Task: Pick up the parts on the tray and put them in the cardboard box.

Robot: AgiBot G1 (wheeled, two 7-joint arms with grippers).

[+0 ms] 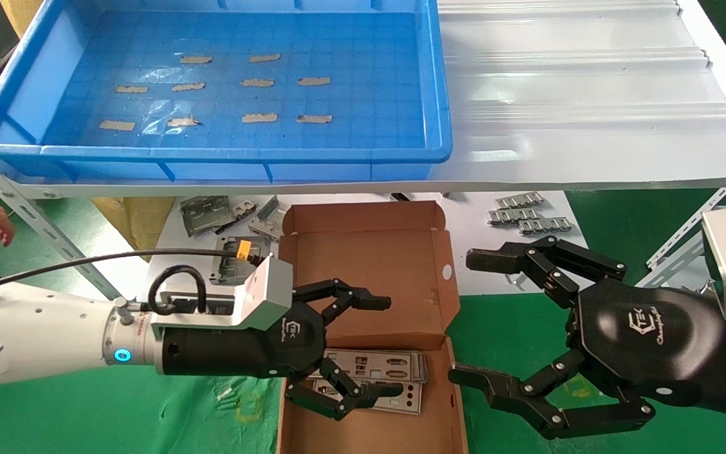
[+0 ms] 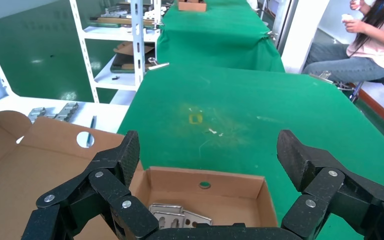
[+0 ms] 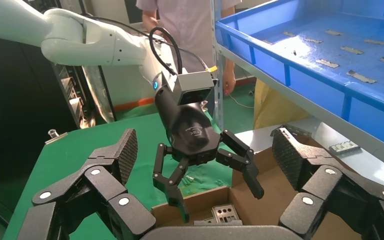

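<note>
Inside cardboard box (image 1: 369, 271) — parts (image 1: 379, 372) lie under splayed left gripper (image 1: 379, 350).

parts (image 1: 379, 369): thin flat silver plates punched with small round and rectangular cutouts, lying flat and overlapping in a small stack on the floor of the cardboard box, at its far end.
tray (image 1: 35, 75): large shallow blue bin, grid-patterned floor dotted with short tan tape strips, no plates in it; it sits on the shelf above and beyond the cardboard box.
cardboard box (image 1: 369, 265): small brown corrugated carton, flap lid open and laid back toward the tray, white round spot on its side wall.
</note>
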